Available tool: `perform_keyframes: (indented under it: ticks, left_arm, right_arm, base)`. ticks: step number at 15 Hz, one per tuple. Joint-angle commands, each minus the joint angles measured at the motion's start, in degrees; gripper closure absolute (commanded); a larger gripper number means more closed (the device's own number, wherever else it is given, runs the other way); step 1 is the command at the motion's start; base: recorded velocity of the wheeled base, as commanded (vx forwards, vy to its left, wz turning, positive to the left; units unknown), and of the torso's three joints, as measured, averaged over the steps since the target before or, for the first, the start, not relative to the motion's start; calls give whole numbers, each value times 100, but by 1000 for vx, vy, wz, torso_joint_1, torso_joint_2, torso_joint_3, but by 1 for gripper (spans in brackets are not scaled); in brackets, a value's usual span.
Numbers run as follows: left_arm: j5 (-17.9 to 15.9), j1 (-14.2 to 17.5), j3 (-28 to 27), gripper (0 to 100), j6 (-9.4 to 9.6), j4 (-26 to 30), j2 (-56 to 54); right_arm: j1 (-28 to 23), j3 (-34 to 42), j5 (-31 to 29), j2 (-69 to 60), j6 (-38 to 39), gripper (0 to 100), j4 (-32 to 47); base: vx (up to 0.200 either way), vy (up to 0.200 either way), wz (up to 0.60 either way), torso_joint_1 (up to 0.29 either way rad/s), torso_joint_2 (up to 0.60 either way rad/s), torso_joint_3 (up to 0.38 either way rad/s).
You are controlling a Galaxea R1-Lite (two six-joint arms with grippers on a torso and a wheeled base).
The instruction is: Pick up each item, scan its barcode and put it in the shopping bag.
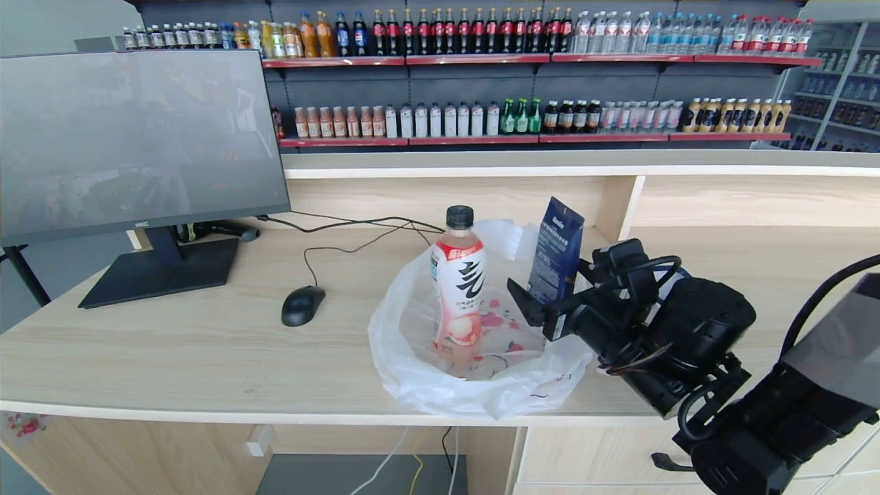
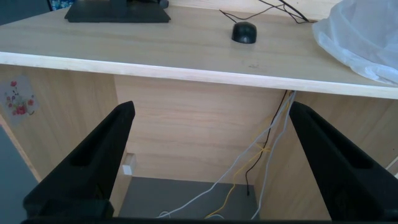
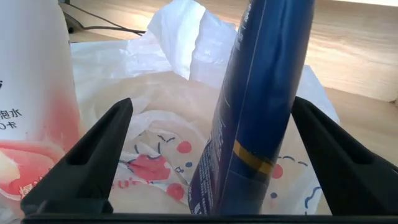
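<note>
Right hand (image 1: 550,299) hangs over the white shopping bag (image 1: 440,392) on the wooden bench (image 1: 172,357), its fingers spread wide on either side of a dark blue pouch (image 1: 557,251) that stands upright at the bag's right side; whether either finger touches the pouch cannot be told. A pink-labelled drink bottle (image 1: 458,289) with a black cap stands upright inside the bag, just to the pouch's left. Left hand (image 2: 208,118), fingers also apart and holding nothing, sits low in front of the bench, below its front edge, facing the cables that hang underneath. A black mouse (image 1: 302,305) lies on the bench left of the bag, with a monitor (image 1: 130,137) farther left and drink shelves (image 1: 536,62) behind.
</note>
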Motion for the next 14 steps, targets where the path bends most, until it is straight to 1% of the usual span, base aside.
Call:
perform_keyframes:
  ticks: [1, 5, 8, 11, 14]
  left_arm:
    - [0, 4, 1, 0, -8, -1, -2]
    - [0, 4, 1, 0, -8, -1, -2]
    - [0, -5, 1, 0, -8, -1, -2]
    - [0, 4, 1, 0, -8, -1, -2]
    - [0, 4, 1, 0, -8, -1, -2]
  right_arm:
    - [-19, 152, -2, -306, -2, 0, -6]
    - [16, 618, -11, -772, -2, 0, -6]
    - [174, 1216, -11, -1317, -2, 0, -6]
    - [174, 1637, -11, -1862, -2, 0, -6]
    - [227, 2622, -2, -2846, -10, 0, -6]
  base:
    - [0, 0, 0, 0, 0, 0]
    - [0, 0, 0, 0, 0, 0]
    - [0, 0, 0, 0, 0, 0]
    - [0, 0, 0, 0, 0, 0]
    - [0, 0, 0, 0, 0, 0]
